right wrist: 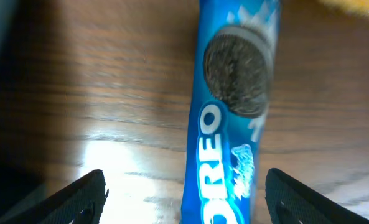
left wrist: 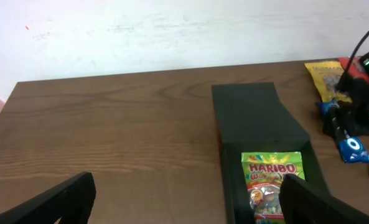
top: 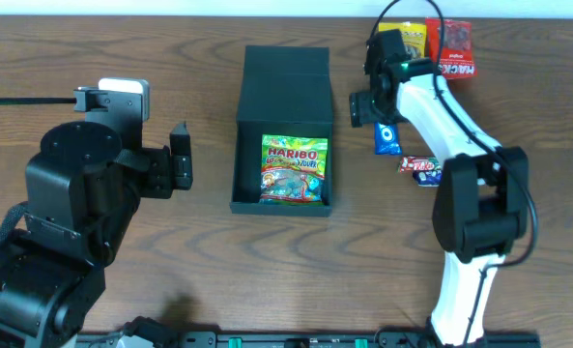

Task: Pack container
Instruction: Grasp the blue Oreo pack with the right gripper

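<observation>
The black container (top: 282, 89) lies open mid-table with its flap lid laid back; a green Haribo packet (top: 295, 169) lies inside at its near end, and both show in the left wrist view (left wrist: 252, 121), (left wrist: 272, 177). My right gripper (top: 375, 104) is open just above a blue Oreo packet (top: 387, 137) right of the container. In the right wrist view the Oreo packet (right wrist: 231, 124) lies on the table between the spread fingers (right wrist: 184, 202), untouched. My left gripper (top: 180, 159) is open and empty left of the container, its fingers (left wrist: 190, 205) wide apart.
A yellow packet (top: 410, 39) and a red packet (top: 456, 50) lie at the back right. A small red and white wrapped candy bar (top: 421, 168) lies right of the Oreo packet. The right arm reaches across from the front right.
</observation>
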Action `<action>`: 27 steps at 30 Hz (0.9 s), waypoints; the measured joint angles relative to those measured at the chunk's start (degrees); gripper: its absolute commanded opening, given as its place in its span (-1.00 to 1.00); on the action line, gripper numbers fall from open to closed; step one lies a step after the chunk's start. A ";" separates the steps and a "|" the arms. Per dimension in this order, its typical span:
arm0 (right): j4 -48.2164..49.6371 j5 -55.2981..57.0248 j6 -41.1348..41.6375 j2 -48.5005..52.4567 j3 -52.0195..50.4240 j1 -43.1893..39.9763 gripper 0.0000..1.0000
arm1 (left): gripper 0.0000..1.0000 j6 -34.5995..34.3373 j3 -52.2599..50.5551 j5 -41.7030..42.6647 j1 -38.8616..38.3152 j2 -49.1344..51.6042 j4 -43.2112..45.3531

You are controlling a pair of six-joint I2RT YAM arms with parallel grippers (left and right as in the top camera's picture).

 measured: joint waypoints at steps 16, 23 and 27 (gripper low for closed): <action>0.57 1.95 2.64 5.31 -0.04 0.00 -0.30 | 0.91 0.00 0.00 0.00 0.00 0.00 0.00; -8.02 1.77 2.97 5.62 4.44 0.00 -0.70 | 0.91 0.00 0.00 0.00 0.00 0.00 0.02; -17.64 1.53 2.99 5.49 14.10 0.15 -0.74 | 0.91 0.02 0.00 0.00 0.00 0.00 0.04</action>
